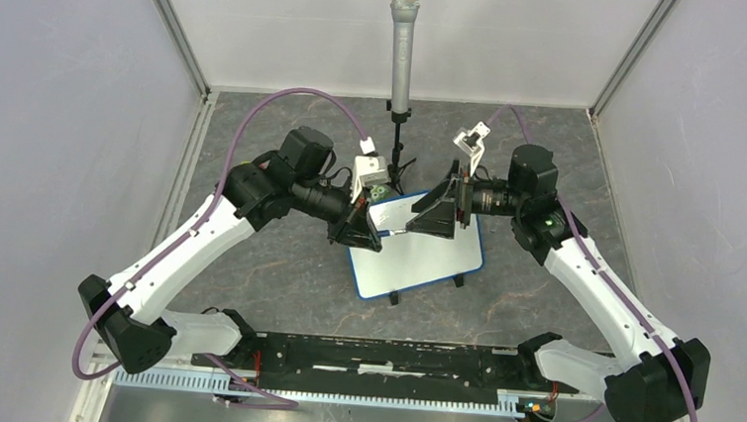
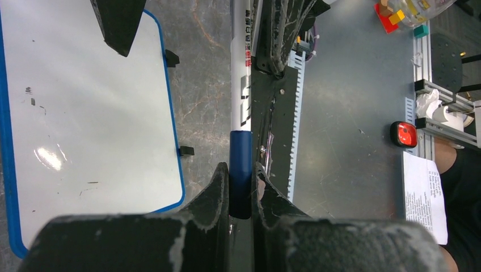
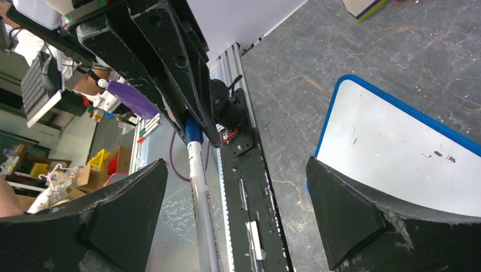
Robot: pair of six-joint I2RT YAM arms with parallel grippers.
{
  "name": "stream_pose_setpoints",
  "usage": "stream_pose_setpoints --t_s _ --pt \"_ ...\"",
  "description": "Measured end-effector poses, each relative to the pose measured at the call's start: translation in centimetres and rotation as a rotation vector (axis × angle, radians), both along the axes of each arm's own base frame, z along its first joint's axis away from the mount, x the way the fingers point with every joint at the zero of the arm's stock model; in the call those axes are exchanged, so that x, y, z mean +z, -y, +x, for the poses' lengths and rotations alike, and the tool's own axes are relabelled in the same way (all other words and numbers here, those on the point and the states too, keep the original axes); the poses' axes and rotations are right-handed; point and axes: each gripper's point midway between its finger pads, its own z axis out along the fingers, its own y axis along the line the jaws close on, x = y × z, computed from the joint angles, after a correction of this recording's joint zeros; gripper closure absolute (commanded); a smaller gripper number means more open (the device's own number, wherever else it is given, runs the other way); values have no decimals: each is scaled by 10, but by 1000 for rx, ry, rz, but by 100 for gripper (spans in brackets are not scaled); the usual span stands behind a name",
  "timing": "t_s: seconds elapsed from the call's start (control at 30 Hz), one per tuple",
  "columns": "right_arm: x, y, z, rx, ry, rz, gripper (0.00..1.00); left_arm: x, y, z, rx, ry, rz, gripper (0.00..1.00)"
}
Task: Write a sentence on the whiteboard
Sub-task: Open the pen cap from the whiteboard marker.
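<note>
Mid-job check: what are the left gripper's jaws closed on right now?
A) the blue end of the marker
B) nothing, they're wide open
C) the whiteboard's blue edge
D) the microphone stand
A: in the left wrist view, the left gripper has its jaws pinched on the blue end of the marker, with the white barrel sticking out beyond them.

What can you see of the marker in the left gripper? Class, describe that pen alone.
The marker is slim, with a white plastic-looking barrel printed in black and red and a dark blue end. The left gripper is shut on that blue end, a finger on each side. The barrel runs straight out into the gap between the right gripper's open fingers, apparently untouched by them. Its far end is out of frame. It hangs in the air near the whiteboard.
</note>
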Motion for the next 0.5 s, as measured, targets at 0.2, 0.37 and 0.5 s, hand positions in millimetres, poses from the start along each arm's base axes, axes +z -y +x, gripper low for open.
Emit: stream_pose_setpoints --t_s 0.2,0.37,0.5 --pt "10 -3 -3 -1 -25 31 2 0 -3 -5 -4 -8 2 98" --pt "15 -4 -8 11 -43 66 2 -4 -4 -6 -4 -18 9 98" --pt "14 -4 -10 18 -69 76 8 -8 -7 -7 1 -24 14 98"
